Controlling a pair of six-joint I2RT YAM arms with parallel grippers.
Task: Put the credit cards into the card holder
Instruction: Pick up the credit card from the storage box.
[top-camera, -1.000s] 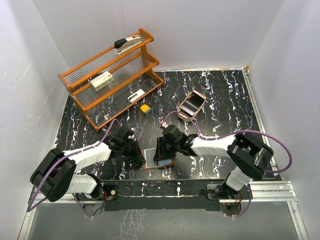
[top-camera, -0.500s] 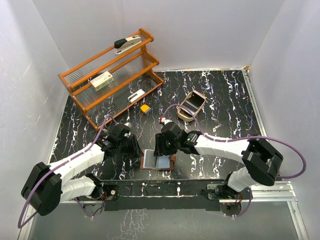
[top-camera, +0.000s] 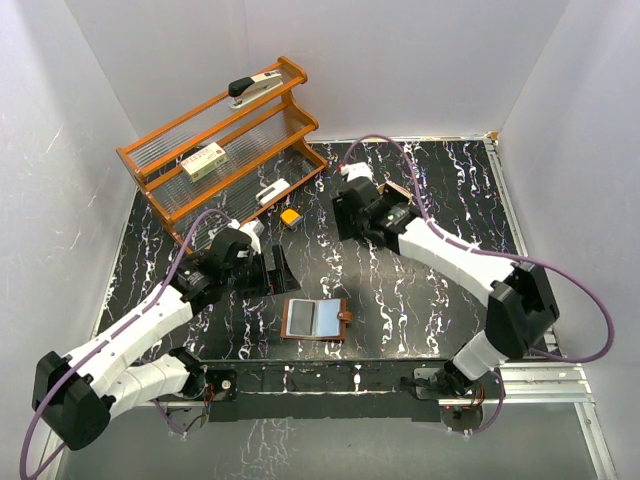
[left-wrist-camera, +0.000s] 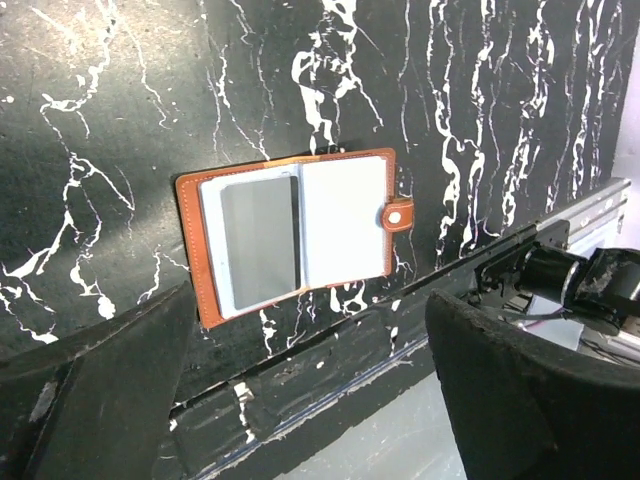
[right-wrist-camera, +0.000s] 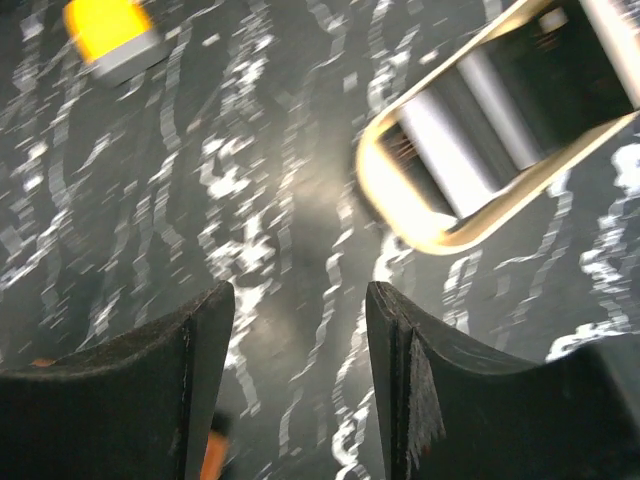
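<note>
Lying spread open on the black marbled table (top-camera: 440, 290), the card holder (top-camera: 316, 319) sits close to the near edge, between the two arm bases and touched by neither gripper. Opened flat, its long axis runs left to right, nearly parallel to the table's near edge, and its short closing tab (top-camera: 347, 318) points right. From the left wrist its grey inner pockets face up. A grey credit card (left-wrist-camera: 260, 243) sits in the pocket of the half away from the tab, with its long axis crossing the wallet's spread rather than running along it. The pocket beside the tab looks pale, and I cannot tell whether it holds a card. The left gripper (top-camera: 277, 272) hangs above the table just beyond and left of the card holder, its fingers (left-wrist-camera: 120, 380) spread wide and holding nothing. The right gripper (top-camera: 345, 222) is well away, toward the far side of the table, between the small yellow-orange block (top-camera: 290, 216) and the oval wooden tray (right-wrist-camera: 400, 215). Its fingers (right-wrist-camera: 410, 370) stand moderately apart and empty. The right wrist view is blurred, but silvery cards (right-wrist-camera: 450, 160) show inside the tray, which lies diagonally in that view.
</note>
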